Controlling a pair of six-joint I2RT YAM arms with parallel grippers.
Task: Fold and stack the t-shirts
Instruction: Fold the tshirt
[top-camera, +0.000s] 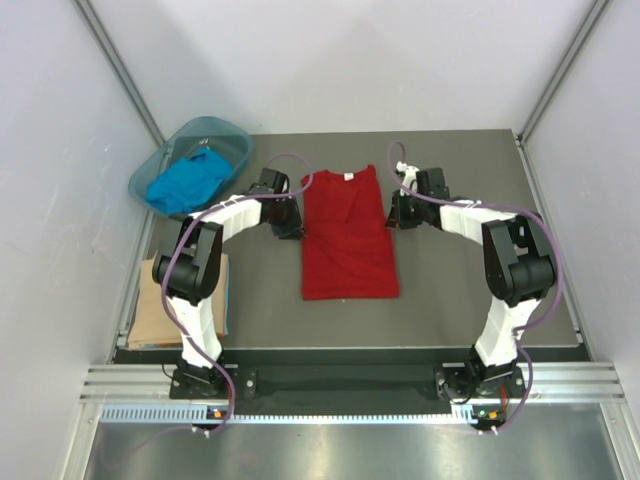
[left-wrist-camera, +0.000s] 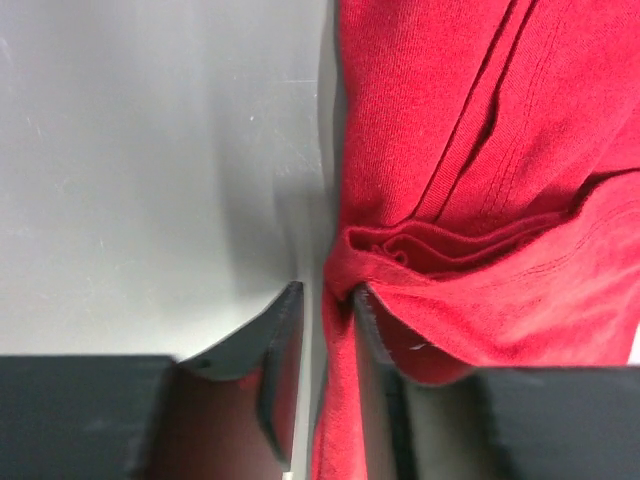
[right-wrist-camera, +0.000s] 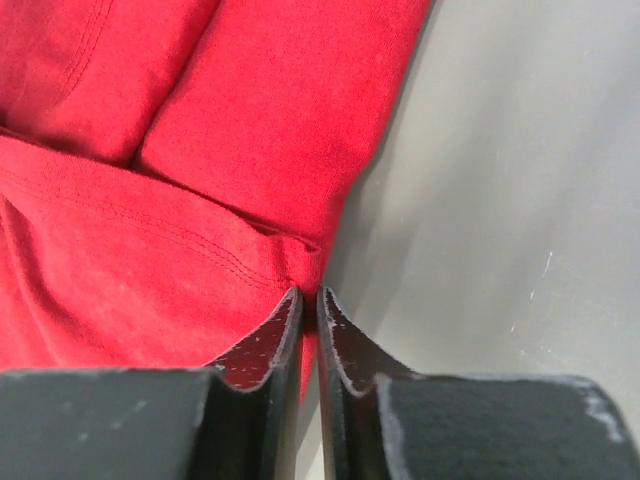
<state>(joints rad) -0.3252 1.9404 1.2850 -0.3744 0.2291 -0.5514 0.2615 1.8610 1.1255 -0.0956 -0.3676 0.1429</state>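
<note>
The deep red t-shirt (top-camera: 348, 235) lies flat at the table's middle, sleeves folded in, neck at the far end. My left gripper (top-camera: 293, 228) is at its left edge. In the left wrist view the jaws (left-wrist-camera: 325, 320) stand narrowly apart with the bunched red edge (left-wrist-camera: 450, 200) between them, lying against the right finger (left-wrist-camera: 375, 335); a strip of table shows beside the left finger. My right gripper (top-camera: 395, 214) is at the shirt's right edge, shut on the red hem (right-wrist-camera: 305, 270). The blue t-shirt (top-camera: 186, 181) lies in the basin. The tan t-shirt (top-camera: 160, 310) lies at the near left.
The translucent teal basin (top-camera: 235, 135) stands at the far left corner, partly off the grey table (top-camera: 460, 290). White walls close in both sides. The left arm reaches over the tan shirt.
</note>
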